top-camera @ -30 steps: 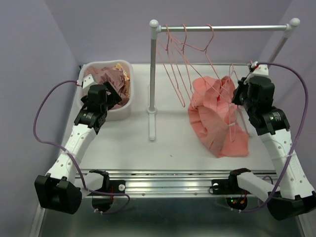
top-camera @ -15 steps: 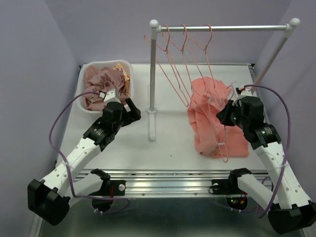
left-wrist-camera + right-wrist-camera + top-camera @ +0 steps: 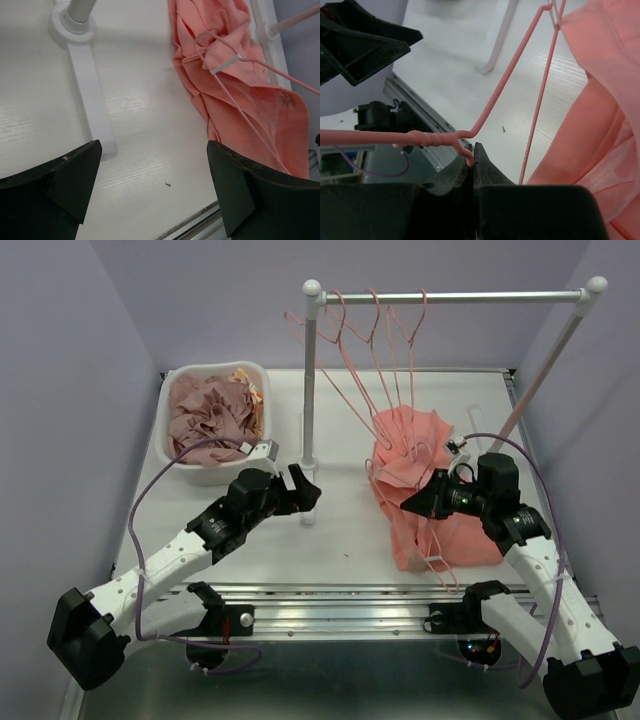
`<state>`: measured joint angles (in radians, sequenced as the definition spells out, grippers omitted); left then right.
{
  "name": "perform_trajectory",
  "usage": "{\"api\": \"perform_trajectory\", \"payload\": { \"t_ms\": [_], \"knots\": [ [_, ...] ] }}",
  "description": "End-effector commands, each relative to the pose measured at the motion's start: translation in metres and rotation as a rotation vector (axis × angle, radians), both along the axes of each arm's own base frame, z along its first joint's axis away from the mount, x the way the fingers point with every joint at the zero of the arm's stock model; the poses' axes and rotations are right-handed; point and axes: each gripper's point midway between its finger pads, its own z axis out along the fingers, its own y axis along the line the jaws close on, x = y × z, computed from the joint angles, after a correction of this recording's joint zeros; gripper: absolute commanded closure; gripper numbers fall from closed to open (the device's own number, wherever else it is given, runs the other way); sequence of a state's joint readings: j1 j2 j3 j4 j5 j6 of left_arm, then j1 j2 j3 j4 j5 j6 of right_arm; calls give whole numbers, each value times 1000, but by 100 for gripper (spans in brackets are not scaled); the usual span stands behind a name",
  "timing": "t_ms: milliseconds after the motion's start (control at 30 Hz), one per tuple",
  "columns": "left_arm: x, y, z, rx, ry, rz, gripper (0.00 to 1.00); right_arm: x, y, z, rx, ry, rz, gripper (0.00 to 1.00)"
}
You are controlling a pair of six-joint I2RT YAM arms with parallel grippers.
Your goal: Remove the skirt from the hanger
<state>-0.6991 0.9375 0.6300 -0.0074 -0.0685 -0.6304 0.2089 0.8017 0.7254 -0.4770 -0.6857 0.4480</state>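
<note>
A: Pictured: skirt (image 3: 425, 455), heaped on the table (image 3: 350, 530) right of the rack's post (image 3: 309, 390), under the rail (image 3: 480, 296). Off yet?

B: Judging by the clip, no. Threaded through by the hanger (image 3: 427, 138), clipped to the cloth toward the near end.

A: Lying which way from the grippers?

B: Just right of the right gripper (image 3: 412, 504), at the heap's left edge. Long axis from the rail toward the near edge. Clenched on the hanger's wire beside the twisted neck, jaws pressed tight.

A: And the left?

B: Left gripper (image 3: 302, 487) released, fingers (image 3: 60, 175) spread wide, hovering by the post's foot (image 3: 92, 100). Skirt off to its right, apart. Right arm nearer by far.

A: Counts?

B: One skirt. Three hangers (image 3: 378, 310) hooked on the rail, apparently, plus the fourth in the skirt. One bin (image 3: 164, 410) of clothes, far left.
</note>
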Motion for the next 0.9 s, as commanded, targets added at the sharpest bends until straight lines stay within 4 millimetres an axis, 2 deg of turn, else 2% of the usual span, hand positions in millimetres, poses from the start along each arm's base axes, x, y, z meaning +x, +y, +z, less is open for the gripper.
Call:
{"api": "perform_trajectory", "payload": {
  "t_ms": [0,133,200,233,300,433,467,500,533,633,667,767,867],
  "knots": [
    [-11,-28,26,-96,-99,-103,1,-21,20,36,160,-84,172,99],
    [-26,-61,27,-115,-135,-185,1,-35,25,38,213,-64,223,99],
    [-26,-71,28,-123,-155,-191,1,-40,25,39,224,-64,240,99],
    [-25,-79,38,-141,-181,-202,1,-43,26,39,231,-56,247,99],
    [-25,-94,31,-101,-191,-218,1,-45,26,38,237,-48,260,99],
    [-9,-124,24,-9,-212,-214,1,-46,26,35,221,-43,269,99],
    [-6,-126,22,6,-213,-210,1,-47,26,36,222,-41,274,99],
    [0,-130,28,3,-229,-193,2,-46,26,37,219,-47,278,99],
    [4,-133,22,21,-224,-191,2,-46,26,38,218,-45,278,99],
    [13,-138,21,38,-238,-171,6,-48,26,38,221,-33,287,99],
    [15,-138,19,46,-239,-166,12,-49,26,39,223,-34,288,99],
    [21,-139,16,66,-247,-145,22,-49,27,41,226,-38,297,99],
    [26,-136,12,93,-259,-125,26,-49,27,44,225,-38,299,99]
  ]
}}
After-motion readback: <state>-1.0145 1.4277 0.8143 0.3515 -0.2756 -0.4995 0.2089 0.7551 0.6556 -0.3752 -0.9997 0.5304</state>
